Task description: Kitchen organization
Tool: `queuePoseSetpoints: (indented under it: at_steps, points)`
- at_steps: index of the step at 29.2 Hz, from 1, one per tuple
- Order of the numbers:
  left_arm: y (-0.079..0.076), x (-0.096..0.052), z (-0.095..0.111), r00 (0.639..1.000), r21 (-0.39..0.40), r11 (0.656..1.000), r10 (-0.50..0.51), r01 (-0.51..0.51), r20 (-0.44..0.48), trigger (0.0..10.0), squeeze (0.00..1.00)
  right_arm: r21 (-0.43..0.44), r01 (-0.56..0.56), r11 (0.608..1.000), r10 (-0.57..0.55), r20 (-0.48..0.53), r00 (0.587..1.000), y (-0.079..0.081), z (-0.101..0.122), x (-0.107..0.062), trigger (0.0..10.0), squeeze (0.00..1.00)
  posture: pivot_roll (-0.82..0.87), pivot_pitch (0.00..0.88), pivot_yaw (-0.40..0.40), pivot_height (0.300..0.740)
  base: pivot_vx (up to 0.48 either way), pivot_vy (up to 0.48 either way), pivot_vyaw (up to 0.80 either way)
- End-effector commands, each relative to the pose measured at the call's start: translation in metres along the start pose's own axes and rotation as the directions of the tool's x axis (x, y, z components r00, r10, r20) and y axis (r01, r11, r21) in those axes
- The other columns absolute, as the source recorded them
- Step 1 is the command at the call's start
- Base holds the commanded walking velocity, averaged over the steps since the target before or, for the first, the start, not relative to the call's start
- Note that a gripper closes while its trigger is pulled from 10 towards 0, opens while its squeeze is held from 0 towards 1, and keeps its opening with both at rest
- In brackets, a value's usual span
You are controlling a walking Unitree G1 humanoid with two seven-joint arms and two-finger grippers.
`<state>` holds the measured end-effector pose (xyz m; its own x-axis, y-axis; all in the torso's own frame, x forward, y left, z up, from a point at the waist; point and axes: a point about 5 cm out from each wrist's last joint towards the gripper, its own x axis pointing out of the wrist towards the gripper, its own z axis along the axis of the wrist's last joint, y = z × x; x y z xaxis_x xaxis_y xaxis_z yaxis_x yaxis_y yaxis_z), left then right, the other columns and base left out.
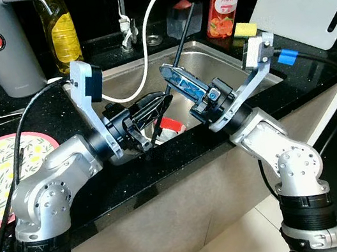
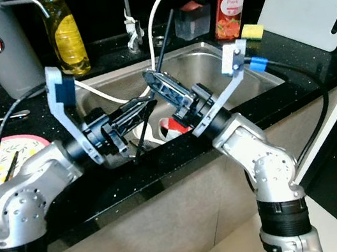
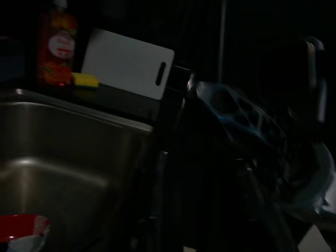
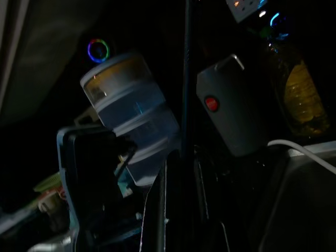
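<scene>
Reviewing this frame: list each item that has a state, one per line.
Left gripper: over the sink's near edge, grip unclear.
Right gripper: shut on black chopstick.
Sink: dry-looking, red-and-white item inside.
Cutting board: leaning upright.
Soap bottle: upright.

left end effector (image 1: 154, 118) over sink (image 1: 222, 59) front edge — right end effector (image 1: 180, 82) grips black stick (image 1: 180, 33)

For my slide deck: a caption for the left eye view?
Both claws, left and right, meet over the steel sink, the right gripping a black chopstick.
</scene>
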<state>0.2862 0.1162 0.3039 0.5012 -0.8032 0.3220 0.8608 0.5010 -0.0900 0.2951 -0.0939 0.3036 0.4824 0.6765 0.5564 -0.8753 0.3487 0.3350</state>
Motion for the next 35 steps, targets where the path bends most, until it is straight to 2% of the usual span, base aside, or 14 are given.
queuePoseSetpoints:
  at_steps: [1,2,9,11,13,16,18,20,21,23,26,27,30,35]
  points:
    - [0.002,-0.003,0.008,1.0,0.017,1.0,0.006,-0.007,0.021,10.0,0.0,-0.044,0.024,0.999,-0.025,-0.018,1.0,-0.004,0.0,-0.003,10.0,0.0,-0.12,0.11,-0.035,0.74,0.0,0.0,0.0]
    - [0.002,-0.003,0.008,1.0,0.017,1.0,0.006,-0.007,0.021,10.0,0.0,-0.044,0.024,0.999,-0.025,-0.018,1.0,-0.004,0.0,-0.003,10.0,0.0,-0.12,0.11,-0.035,0.74,0.0,0.0,0.0]
    - [-0.007,-0.013,0.014,0.995,0.03,0.995,-0.092,0.093,-0.03,10.0,0.0,-0.206,0.111,0.972,-0.127,-0.068,0.99,-0.018,-0.001,-0.004,10.0,0.0,-0.11,0.115,-0.032,0.74,0.0,0.0,0.0]
    - [-0.008,-0.017,0.014,0.992,0.045,0.994,-0.1,0.104,-0.072,10.0,0.0,-0.267,0.208,0.941,-0.227,-0.042,0.973,-0.031,0.002,-0.003,10.0,0.0,-0.11,0.117,-0.029,0.74,0.0,0.0,0.0]
    - [-0.008,-0.017,0.014,0.992,0.045,0.994,-0.1,0.104,-0.072,10.0,0.0,-0.267,0.208,0.941,-0.227,-0.042,0.973,-0.031,0.002,-0.003,10.0,0.0,-0.11,0.117,-0.029,0.74,0.0,0.0,0.0]
    - [-0.005,-0.019,0.01,0.991,0.062,0.995,-0.074,0.081,-0.108,10.0,0.0,-0.274,0.31,0.91,-0.321,0.007,0.947,-0.045,0.006,-0.001,10.0,0.0,-0.11,0.119,-0.028,0.74,0.0,0.0,0.0]
    - [-0.005,-0.019,0.01,0.991,0.062,0.995,-0.074,0.081,-0.108,10.0,0.0,-0.274,0.31,0.91,-0.321,0.007,0.947,-0.045,0.006,-0.001,10.0,0.0,-0.11,0.119,-0.028,0.74,0.0,0.0,0.0]
    - [0.003,-0.017,-0.003,0.972,0.085,0.996,0.009,0.011,-0.233,10.0,0.0,-0.273,0.371,0.888,-0.372,0.047,0.927,-0.057,0.008,0.006,10.0,0.0,-0.11,0.119,-0.03,0.74,0.0,0.0,0.0]
    - [0.003,-0.017,-0.003,0.972,0.085,0.996,0.009,0.011,-0.233,10.0,0.0,-0.273,0.371,0.888,-0.372,0.047,0.927,-0.057,0.008,0.006,10.0,0.0,-0.11,0.119,-0.03,0.74,0.0,0.0,0.0]
    - [0.013,-0.013,-0.013,0.941,0.098,0.993,0.1,-0.072,-0.324,10.0,0.0,-0.275,0.37,0.887,-0.367,0.062,0.928,-0.06,0.007,0.013,10.0,0.0,-0.11,0.119,-0.03,0.74,0.0,0.0,0.0]
    - [0.02,-0.01,-0.014,0.926,0.113,0.986,0.155,-0.123,-0.345,10.0,0.0,-0.269,0.341,0.901,-0.336,0.066,0.939,-0.06,0.004,0.022,10.0,0.0,-0.1,0.117,-0.03,0.74,0.0,0.0,0.0]
    - [0.027,-0.009,-0.017,0.904,0.129,0.976,0.214,-0.178,-0.369,10.0,0.0,-0.256,0.322,0.912,-0.315,0.068,0.947,-0.059,0.0,0.029,10.0,0.0,-0.1,0.117,-0.03,0.74,0.0,0.0,0.0]
    - [0.034,-0.009,-0.019,0.884,0.147,0.962,0.27,-0.23,-0.382,10.0,0.0,-0.242,0.322,0.915,-0.315,0.068,0.947,-0.061,-0.006,0.034,10.0,0.0,-0.1,0.119,-0.032,0.74,0.0,0.0,0.0]
    - [0.036,-0.011,-0.019,0.879,0.147,0.956,0.293,-0.255,-0.377,10.0,0.0,-0.245,0.341,0.908,-0.337,0.057,0.94,-0.066,-0.018,0.037,10.0,0.0,-0.1,0.12,-0.033,0.74,0.0,0.0,0.0]
